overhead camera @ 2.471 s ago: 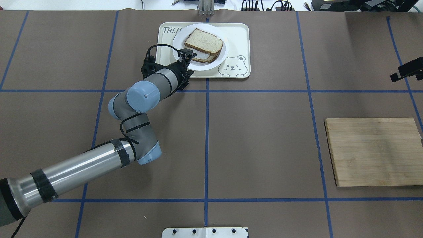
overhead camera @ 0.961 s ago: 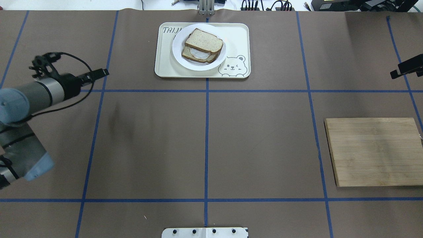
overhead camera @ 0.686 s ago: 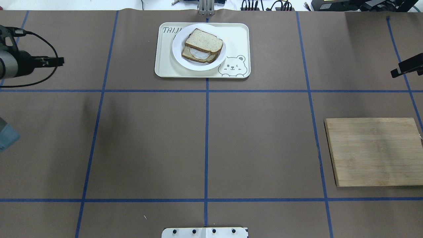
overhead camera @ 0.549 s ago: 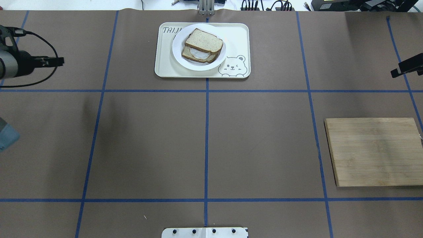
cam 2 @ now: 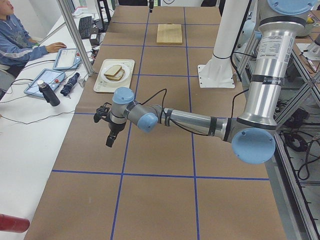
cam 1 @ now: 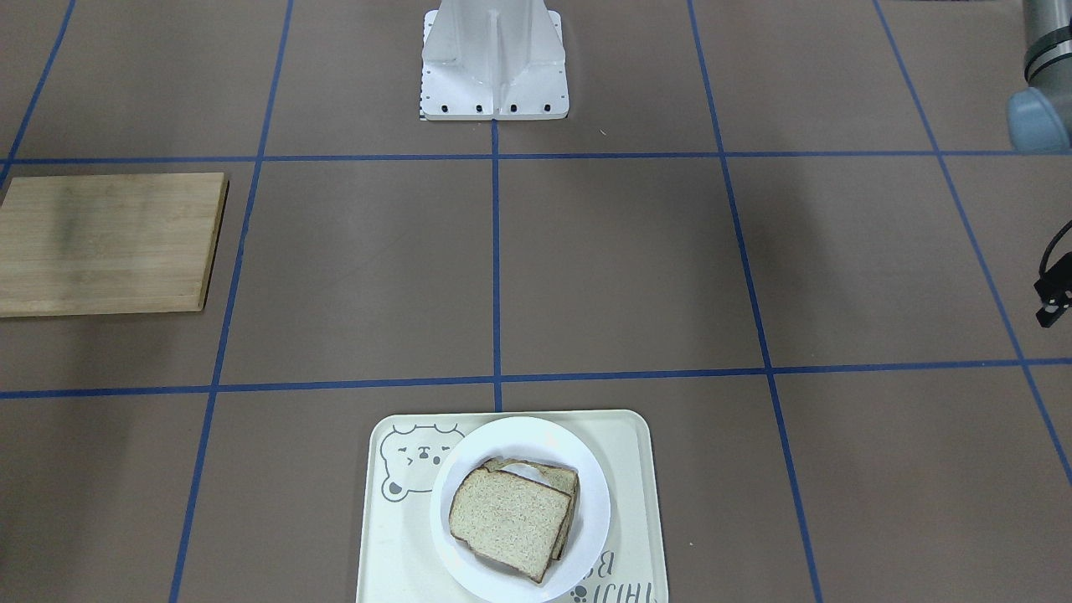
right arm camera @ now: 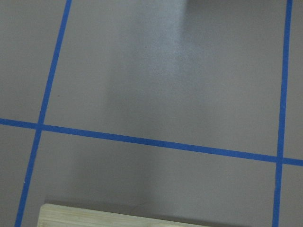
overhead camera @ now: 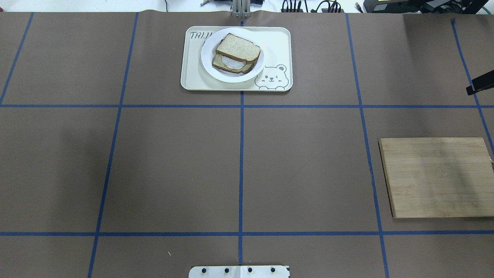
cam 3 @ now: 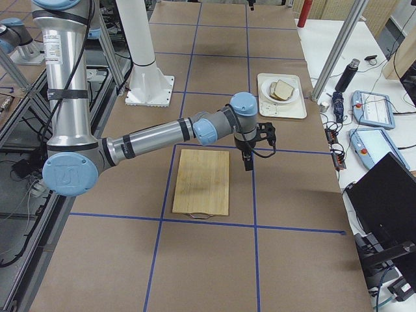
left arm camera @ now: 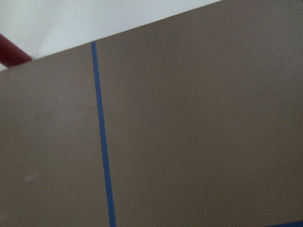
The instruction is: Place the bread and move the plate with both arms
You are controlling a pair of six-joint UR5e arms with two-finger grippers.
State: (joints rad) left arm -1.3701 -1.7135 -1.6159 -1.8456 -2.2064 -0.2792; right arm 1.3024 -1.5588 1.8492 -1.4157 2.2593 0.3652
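The bread (overhead camera: 237,47) lies on top of a second slice with egg (overhead camera: 230,64) on the white plate (overhead camera: 206,58). The plate sits on the cream bear tray (overhead camera: 278,42) at the far middle. In the front-facing view the bread (cam 1: 511,519) covers most of the plate (cam 1: 590,490). My left gripper (cam 2: 109,142) hangs over bare table far to the left, well away from the plate; only a black bit (cam 1: 1052,303) shows at the front view's edge. My right gripper (overhead camera: 480,84) is at the overhead view's right edge, beyond the board (cam 3: 247,162). I cannot tell whether either is open.
A wooden cutting board (overhead camera: 436,177) lies at the right, near my right gripper. The white robot base (cam 1: 494,59) stands at the near middle. An operator (cam 2: 20,40) sits at a side table with tablets and bottles beyond the tray.
My left arm has drawn back from the plate to the left and out of the overhead view. The right gripper has slid slightly further right. The bread stays on the plate.
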